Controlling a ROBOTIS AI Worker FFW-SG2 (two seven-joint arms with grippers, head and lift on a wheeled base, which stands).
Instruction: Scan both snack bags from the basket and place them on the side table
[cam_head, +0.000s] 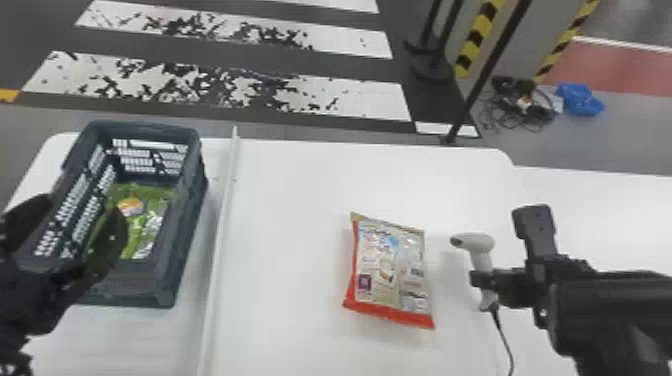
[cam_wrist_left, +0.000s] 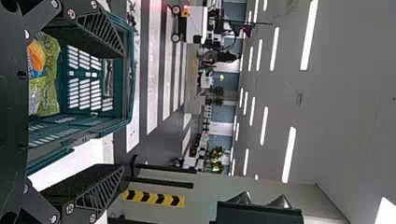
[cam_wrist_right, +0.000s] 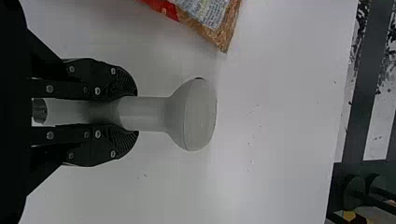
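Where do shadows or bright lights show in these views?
Head view: a faint shadow beside the red-edged snack bag on the white tabletop; left wrist view: long white ceiling lights glowing; right wrist view: the grey handheld scanner darkens between flat black fingers.

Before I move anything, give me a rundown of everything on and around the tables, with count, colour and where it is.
Slatted plastic basket: one, dark grey-green, left side
Shiny plastic snack bag: one, green, inside the basket
Flat printed snack bag: one, red and whitish, on the middle table
Pistol-shaped scanner: one, pale grey, right of the red bag
Thin scanner cable: one, black, below the scanner handle
Flat middle table: one, white, under the red bag
Long raised strip: one, white, between basket and red bag
Crumpled bundle: one, blue, floor beyond the tables
Left gripper: one, black, open at the basket
Right gripper: one, black, closed around the scanner's handle
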